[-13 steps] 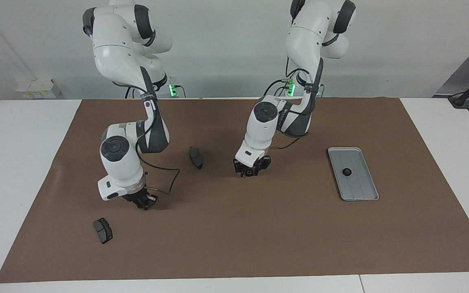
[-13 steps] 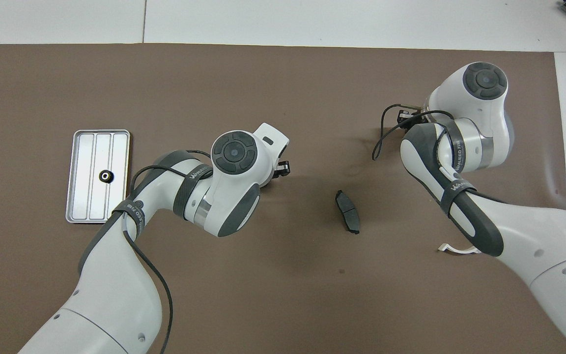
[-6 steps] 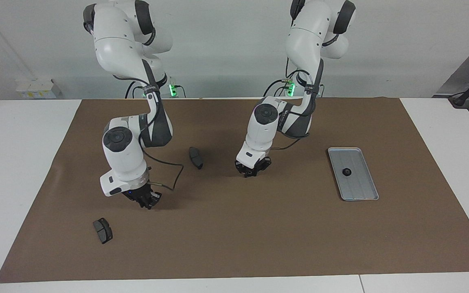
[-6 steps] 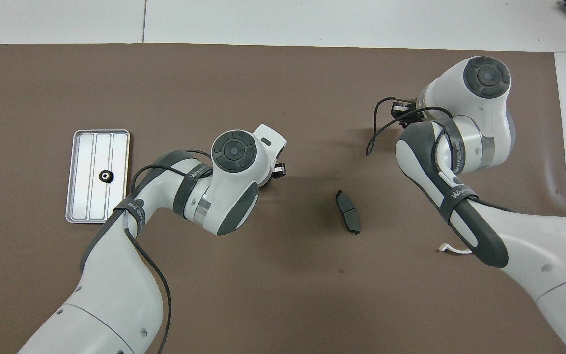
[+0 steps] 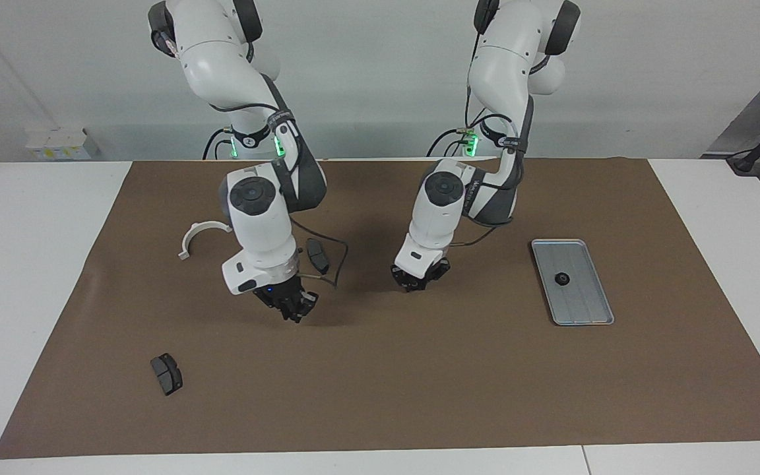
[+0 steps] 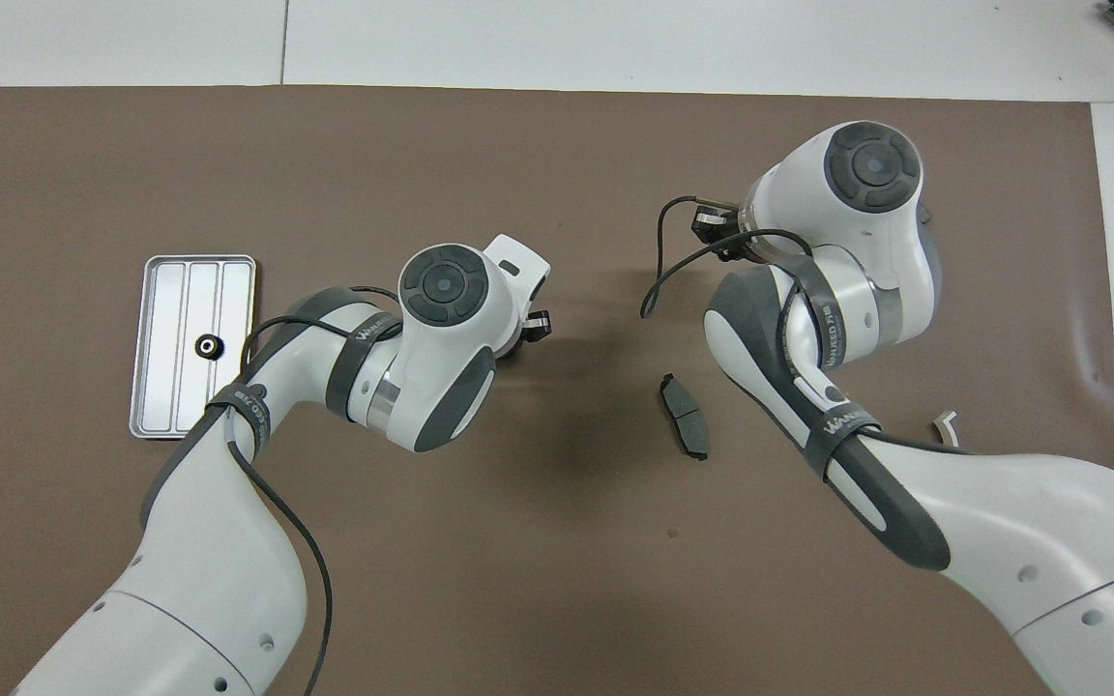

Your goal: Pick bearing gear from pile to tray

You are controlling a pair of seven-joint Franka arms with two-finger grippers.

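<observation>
Since a second ago, the right gripper has swung away from the flat brake pad toward the middle of the brown mat. The arm no longer hides the white bracket, a thin curved half ring. The left gripper has hardly moved and hangs low over the middle of the mat.

With the facing view read as a clock, the tray lies at 3 o'clock. It is a shiny grey metal rectangle with round corners and long ridges. One small round black gear sits in it. The flat brake pad lies at 8 o'clock. The second brake pad, dark grey, lies between the two grippers.

The right gripper's fingers are slightly open, but whether they hold anything cannot be told. How the left gripper's fingers stand cannot be told.
</observation>
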